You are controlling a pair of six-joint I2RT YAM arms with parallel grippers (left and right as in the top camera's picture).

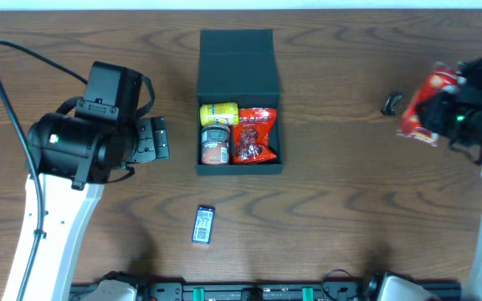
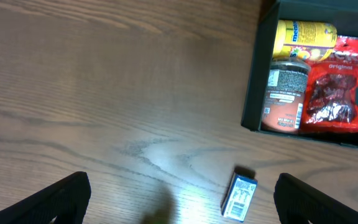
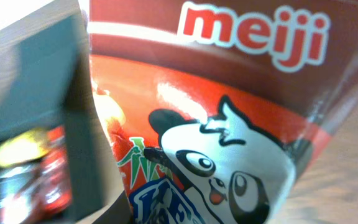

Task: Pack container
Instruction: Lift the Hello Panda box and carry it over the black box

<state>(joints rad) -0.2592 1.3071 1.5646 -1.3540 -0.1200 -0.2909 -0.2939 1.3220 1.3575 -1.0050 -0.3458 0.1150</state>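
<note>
The dark square container point(image 1: 239, 63) sits open at the table's middle back, its lid folded away. It holds a yellow can point(image 1: 218, 113), a brown jar point(image 1: 215, 145) and a red snack bag point(image 1: 254, 135). It also shows in the left wrist view point(image 2: 255, 74) and blurred in the right wrist view point(image 3: 48, 68). My right gripper point(image 1: 442, 104) is shut on a red Meiji panda snack bag point(image 1: 421, 104), held at the far right; the bag point(image 3: 229, 124) fills the right wrist view. My left gripper point(image 2: 179, 196) is open and empty, left of the container. A small blue box point(image 1: 203, 224) lies in front of the container, and shows between my left fingers point(image 2: 238, 196).
A small dark object point(image 1: 392, 103) lies on the table beside the Meiji bag. The left arm's black body point(image 1: 82, 138) stands over the table's left side. The table is brown wood point(image 1: 350, 209).
</note>
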